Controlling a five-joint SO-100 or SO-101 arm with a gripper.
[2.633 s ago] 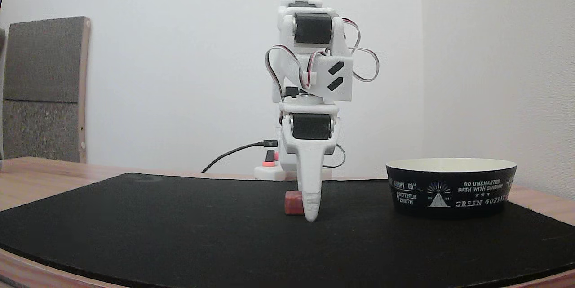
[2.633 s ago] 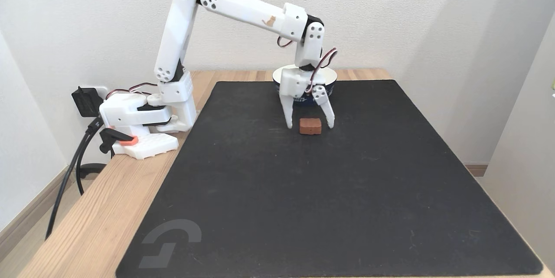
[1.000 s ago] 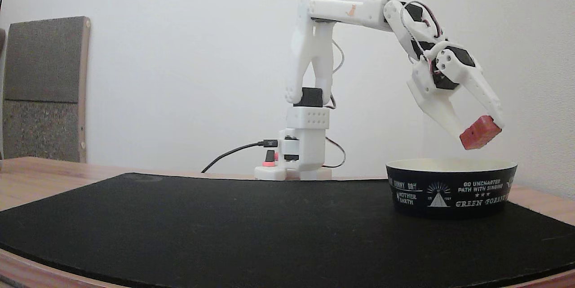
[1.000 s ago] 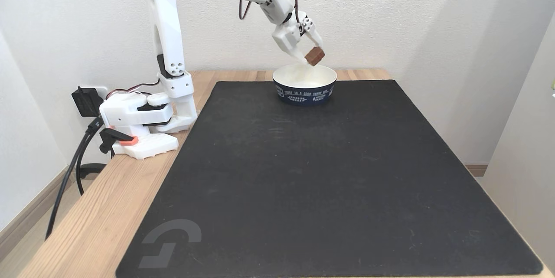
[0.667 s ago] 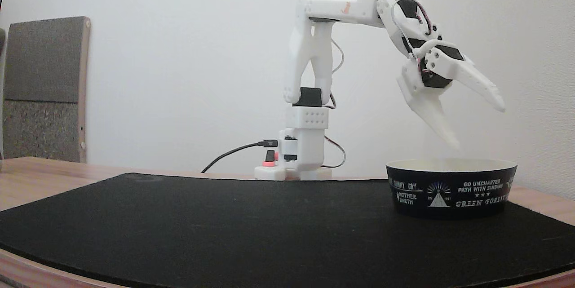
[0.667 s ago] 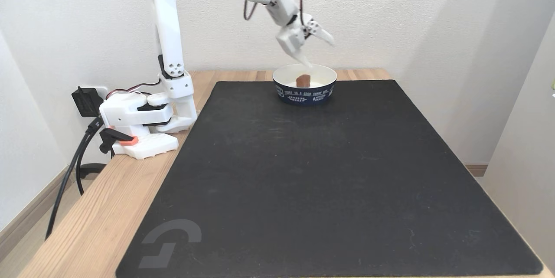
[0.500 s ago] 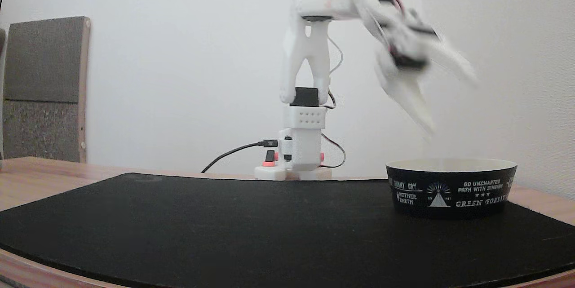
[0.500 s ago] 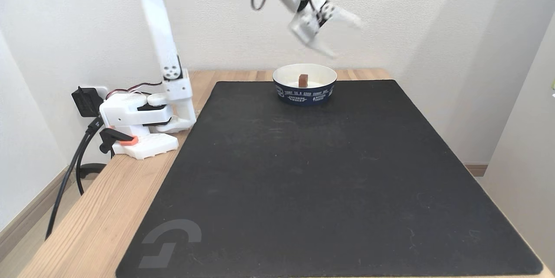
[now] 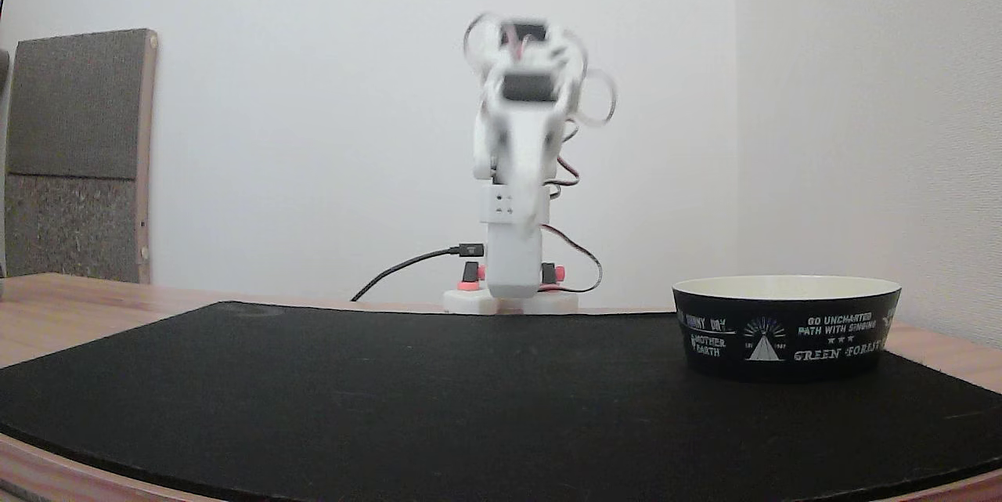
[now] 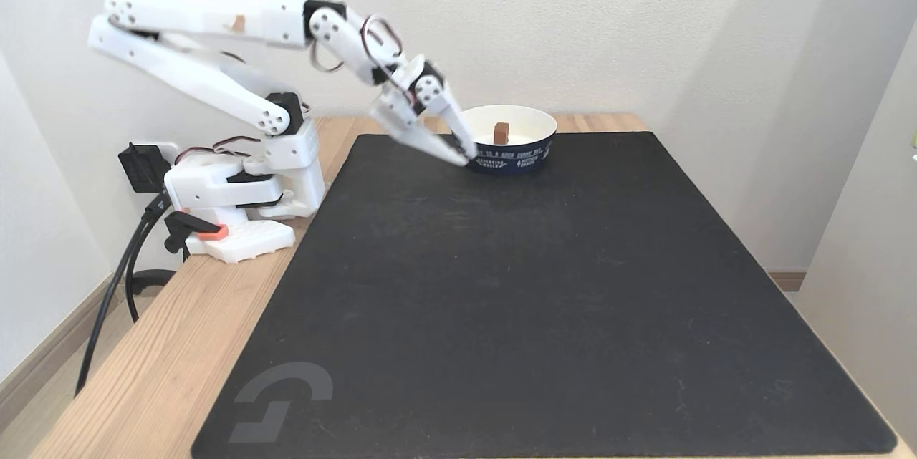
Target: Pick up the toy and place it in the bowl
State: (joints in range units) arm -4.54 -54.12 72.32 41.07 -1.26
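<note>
The dull-red toy point(image 10: 501, 133) stands inside the bowl point(image 10: 531, 153), against its cream inside; the bowl sits at the far edge of the black mat. In the low fixed view the bowl point(image 9: 785, 330) stands at the right, black with white print, and its wall hides the toy. My gripper point(image 10: 467, 155) hangs in the air well left of the bowl, outside its rim. Its fingertips meet with nothing between them. The white arm point(image 9: 517, 134) is folded back over its base and smeared by motion in the low view.
A black mat point(image 10: 544, 287) covers most of the wooden table point(image 10: 165, 366). The arm's base point(image 10: 229, 194), a clamp and black cables sit at the table's left edge. A grey padded panel point(image 9: 78, 149) leans at the far left. Walls stand close behind and to the right.
The gripper carried the toy from the mat to above the bowl, opened and dropped it in. It has since swung back left, still raised, away from the bowl, and its fingers have come together.
</note>
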